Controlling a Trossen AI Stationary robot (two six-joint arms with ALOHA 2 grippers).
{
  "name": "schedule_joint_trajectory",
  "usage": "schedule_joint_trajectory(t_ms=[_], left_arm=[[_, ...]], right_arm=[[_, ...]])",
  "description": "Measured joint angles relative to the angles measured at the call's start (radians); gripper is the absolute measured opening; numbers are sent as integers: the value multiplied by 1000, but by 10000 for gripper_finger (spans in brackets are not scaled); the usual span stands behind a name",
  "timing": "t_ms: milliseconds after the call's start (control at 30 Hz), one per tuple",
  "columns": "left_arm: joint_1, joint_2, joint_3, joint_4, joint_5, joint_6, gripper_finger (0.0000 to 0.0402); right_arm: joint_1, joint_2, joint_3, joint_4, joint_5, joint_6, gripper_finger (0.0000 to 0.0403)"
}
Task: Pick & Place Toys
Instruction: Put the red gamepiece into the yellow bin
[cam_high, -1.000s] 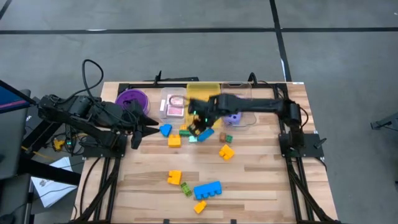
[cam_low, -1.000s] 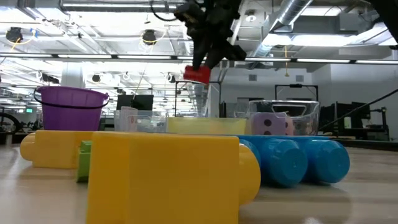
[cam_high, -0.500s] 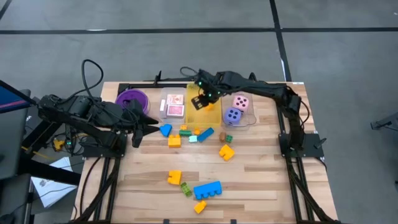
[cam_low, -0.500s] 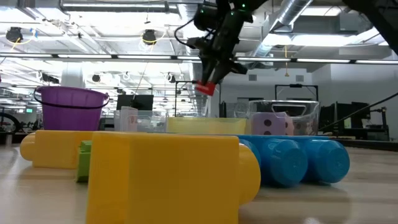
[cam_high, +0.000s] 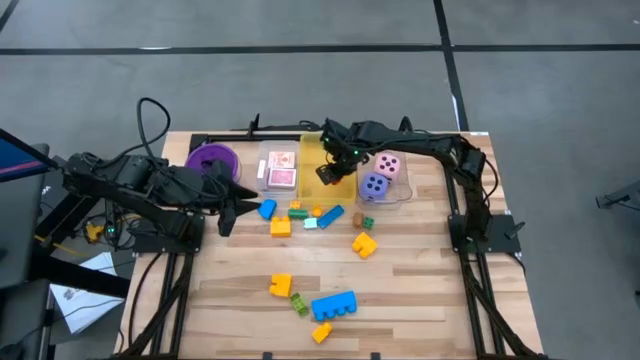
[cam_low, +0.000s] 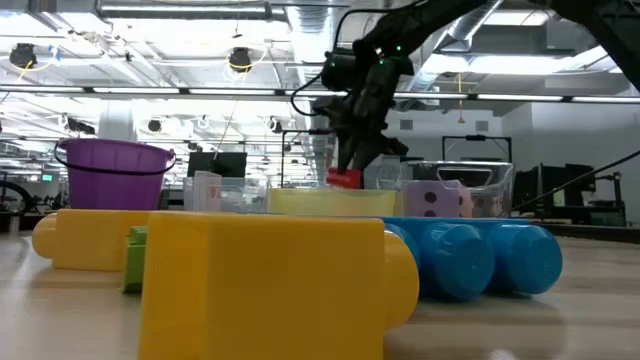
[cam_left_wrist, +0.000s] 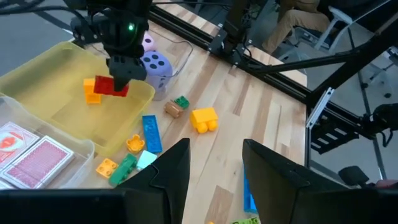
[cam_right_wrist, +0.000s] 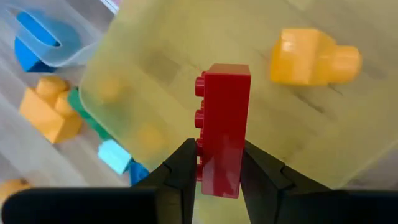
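Yellow bin (cam_right_wrist: 186, 50) under roughly horizontal red block (cam_right_wrist: 222, 127)

Two dice (cam_high: 386, 164), two cards (cam_high: 281, 168), three bins (cam_high: 318, 146).

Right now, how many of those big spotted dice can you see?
2. The pink die and the purple die sit side by side in the clear bin at the table's far right, beside the yellow bin. No other dice show.
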Motion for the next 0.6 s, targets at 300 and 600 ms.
schedule_joint_trajectory(t_ms=[300,600], left_arm=[[8,2,0,17,0,-10,145],[8,2,0,43,0,-39,145]], right_arm=[[-60,0,-25,62,26,-5,93],[-81,95,-6,108,2,-17,93]])
